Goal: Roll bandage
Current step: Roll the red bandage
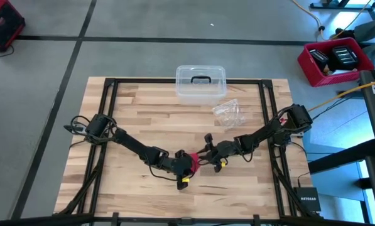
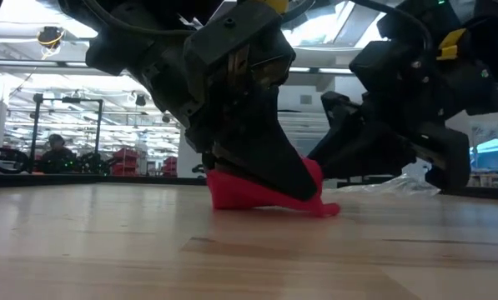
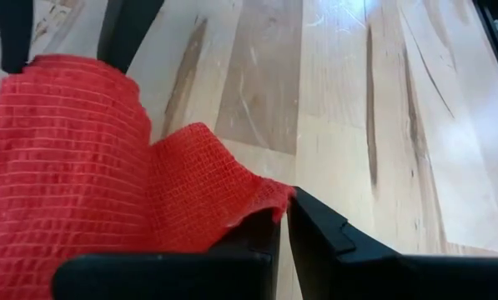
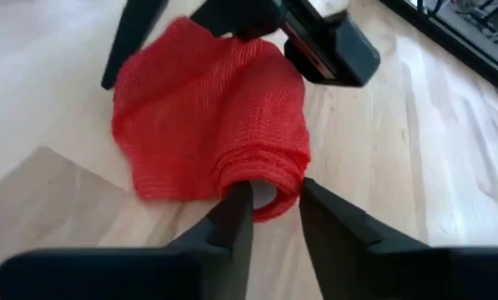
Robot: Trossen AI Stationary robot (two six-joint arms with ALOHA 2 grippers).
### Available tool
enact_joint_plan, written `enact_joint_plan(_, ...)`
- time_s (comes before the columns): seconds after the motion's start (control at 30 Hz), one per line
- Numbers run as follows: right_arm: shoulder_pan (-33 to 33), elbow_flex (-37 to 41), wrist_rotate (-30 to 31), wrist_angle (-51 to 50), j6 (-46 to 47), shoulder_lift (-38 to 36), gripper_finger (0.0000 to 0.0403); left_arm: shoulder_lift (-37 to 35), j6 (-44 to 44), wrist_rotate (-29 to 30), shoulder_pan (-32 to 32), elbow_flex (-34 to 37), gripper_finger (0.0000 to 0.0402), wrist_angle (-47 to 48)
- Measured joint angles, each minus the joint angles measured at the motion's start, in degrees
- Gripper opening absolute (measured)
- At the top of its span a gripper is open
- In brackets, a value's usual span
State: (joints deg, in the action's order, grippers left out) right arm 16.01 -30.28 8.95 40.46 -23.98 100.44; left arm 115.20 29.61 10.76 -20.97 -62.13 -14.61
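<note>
1. Nearest in the right wrist view, the right hand (image 4: 269, 208) has its two dark fingers (image 4: 232, 225) slightly parted at the open end of the bandage's rolled part; one finger touches the roll's rim, but I cannot tell whether the pair grips it.
2. The bandage (image 4: 211, 117) is a bright red, ribbed fabric lump, partly rolled into a short tube. In the right wrist view the tube's long axis points toward the right hand, its hollow end facing that hand's fingers; a loose fold spreads beside it.
3. In the high view the bandage (image 1: 188, 163) lies on the wooden table (image 1: 143, 113) at about 6 o'clock from the table's middle, between the two hands.
4. The left hand (image 1: 179, 164) is at the bandage's 9 o'clock side, closed on a corner of the red fabric; in the left wrist view the fingers (image 3: 315, 229) meet with the cloth edge (image 3: 265, 200) pinched between them.
5. From table height, the bandage (image 2: 257, 193) rests on the table, its thin tail pointing toward 3 o'clock, with a dark hand pressing on it from above.
6. A clear plastic box (image 1: 200, 83) with a dark handle stands at the table's 12 o'clock edge; its lid is on, and I cannot tell what is inside.
7. A crinkled clear wrapper (image 1: 228, 113) lies just beside the box, at about its 5 o'clock.
8. A red bin (image 1: 335, 61) on the floor beyond the table's 2 o'clock corner holds dark objects.
</note>
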Motion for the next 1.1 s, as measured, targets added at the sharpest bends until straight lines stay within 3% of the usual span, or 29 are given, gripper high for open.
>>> enact_joint_plan(0.17, 0.1, 0.0, 0.1, 0.1, 1.1, 0.0, 0.0072, 0.0, 0.0, 0.0, 0.0, 0.0, 0.0017, -0.2)
enact_joint_plan(0.37, 0.1, 0.0, 0.4, 0.0, 2.1, 0.0, 0.0007, 0.0, 0.0, 0.0, 0.0, 0.0, 0.0017, -0.9)
enact_joint_plan(0.67, 0.1, 0.0, 0.7, 0.0, 14.6, 0.0, 0.0005, 0.0, -0.2, 0.8, -0.8, 0.0, 0.0017, -1.0)
enact_joint_plan(0.83, 0.1, 0.0, 2.0, -0.4, 17.3, 0.0, 0.0003, 0.0, -3.8, 3.6, -2.8, -2.4, 0.0003, -0.3)
enact_joint_plan(1.1, 0.1, 0.0, 2.0, -0.4, 17.8, 0.0, 0.0002, 0.0, -7.7, 6.9, -4.3, -10.2, 0.0, 12.3)
